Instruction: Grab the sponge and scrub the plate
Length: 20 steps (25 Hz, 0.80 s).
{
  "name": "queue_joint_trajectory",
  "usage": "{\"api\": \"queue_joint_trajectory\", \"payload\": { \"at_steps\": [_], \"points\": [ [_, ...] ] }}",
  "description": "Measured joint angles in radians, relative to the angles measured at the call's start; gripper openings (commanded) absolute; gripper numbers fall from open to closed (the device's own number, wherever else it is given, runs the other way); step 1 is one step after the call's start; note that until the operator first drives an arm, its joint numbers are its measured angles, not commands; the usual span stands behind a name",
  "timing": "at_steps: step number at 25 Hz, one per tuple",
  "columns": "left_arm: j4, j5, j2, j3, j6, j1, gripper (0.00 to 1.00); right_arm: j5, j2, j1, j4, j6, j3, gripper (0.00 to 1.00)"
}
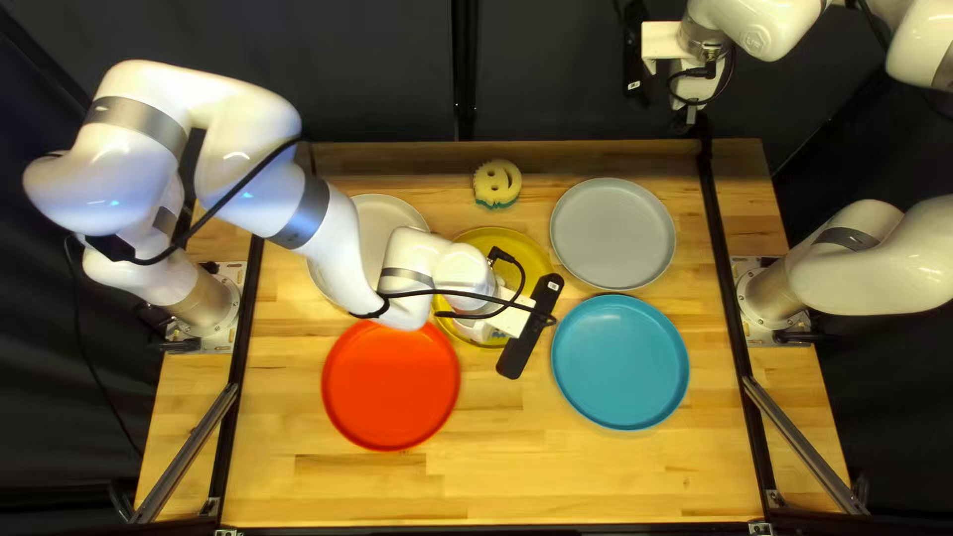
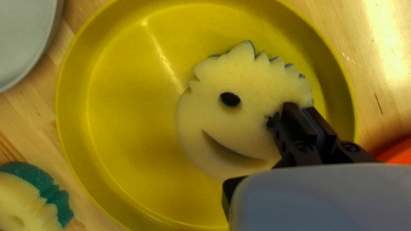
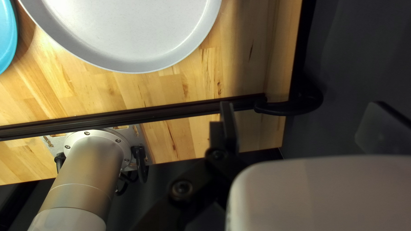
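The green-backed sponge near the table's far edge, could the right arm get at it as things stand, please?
Probably yes: the green-backed sponge lies uncovered, and nothing shows between it and the raised right arm. The left arm, over the yellow plate, seems to leave that side free.

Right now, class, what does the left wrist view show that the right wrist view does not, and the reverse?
Only the left wrist view: the yellow plate, the blue-edged sponge on it, the green-edged sponge beside it and a sliver of the red plate.
Only the right wrist view: part of the blue plate, the right arm's base and a black rail.
Both: part of a grey plate and the wooden table.
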Motion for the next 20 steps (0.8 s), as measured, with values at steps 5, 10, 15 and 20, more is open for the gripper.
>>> {"api": "queue_joint_trajectory", "payload": {
  "at_steps": [5,10,15,20],
  "points": [
    [0.004,-0.008,-0.038,0.051,-0.002,0.004,0.00,0.000,0.000,0.000,0.000,0.000,0.000,1.00],
    [0.024,-0.010,-0.125,0.150,-0.045,0.002,0.00,0.000,0.000,0.000,0.000,0.000,0.000,1.00],
    [0.037,-0.012,-0.207,0.255,-0.080,0.006,0.00,0.000,0.000,0.000,0.000,0.000,0.000,1.00],
    [0.032,-0.011,-0.213,0.267,-0.089,0.012,0.00,0.000,0.000,0.000,0.000,0.000,0.000,1.00]
  ]
}}
